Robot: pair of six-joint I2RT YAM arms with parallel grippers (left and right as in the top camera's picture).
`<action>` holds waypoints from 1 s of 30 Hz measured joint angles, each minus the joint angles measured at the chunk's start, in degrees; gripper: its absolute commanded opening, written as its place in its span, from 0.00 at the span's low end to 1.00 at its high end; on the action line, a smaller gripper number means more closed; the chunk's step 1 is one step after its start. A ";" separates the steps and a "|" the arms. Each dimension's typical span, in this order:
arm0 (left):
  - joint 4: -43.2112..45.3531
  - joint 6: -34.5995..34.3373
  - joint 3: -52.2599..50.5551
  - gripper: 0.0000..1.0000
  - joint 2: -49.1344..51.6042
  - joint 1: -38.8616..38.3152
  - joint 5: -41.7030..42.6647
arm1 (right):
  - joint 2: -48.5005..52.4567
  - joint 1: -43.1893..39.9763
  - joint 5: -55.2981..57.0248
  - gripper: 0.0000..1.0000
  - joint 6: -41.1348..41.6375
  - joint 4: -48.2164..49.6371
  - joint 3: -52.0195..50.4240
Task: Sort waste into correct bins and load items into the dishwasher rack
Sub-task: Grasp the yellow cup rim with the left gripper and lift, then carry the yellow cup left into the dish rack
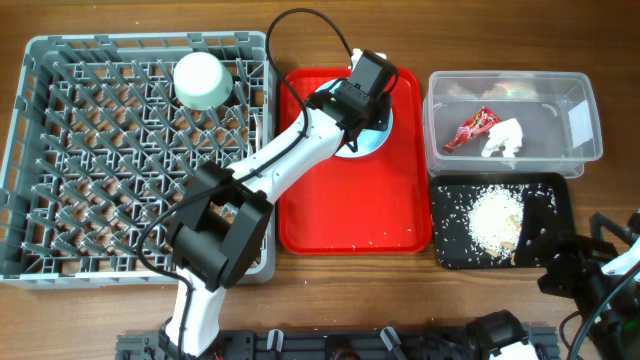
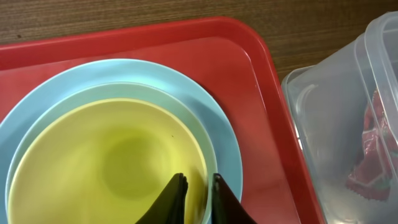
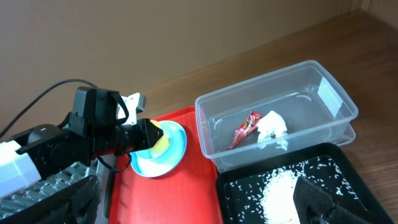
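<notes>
Clear tub (image 1: 585,150) holds wrapper (image 1: 472,128) and tissue (image 1: 505,140), black tray (image 1: 450,250) rice (image 1: 495,218); left claw (image 2: 198,182) pinches the bowl (image 2: 112,162), right claw (image 1: 572,262) released.

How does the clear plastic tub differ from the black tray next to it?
The clear tub is deep and see-through; the black tray is shallow and dark. The tub holds a red wrapper and a white tissue; the tray holds loose rice scraps. Both are rectangular and lie beside the red serving tray.
</notes>
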 measured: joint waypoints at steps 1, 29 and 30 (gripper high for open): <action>0.02 0.00 0.00 0.12 0.00 0.00 0.00 | 0.00 0.00 0.00 1.00 -0.02 0.00 0.00; -16.52 4.81 4.22 0.04 -33.09 3.78 -2.25 | 0.00 0.00 0.00 1.00 0.00 0.00 0.00; -19.58 4.44 4.90 0.04 -36.30 6.78 0.79 | -0.02 0.00 0.00 1.00 0.00 0.02 0.00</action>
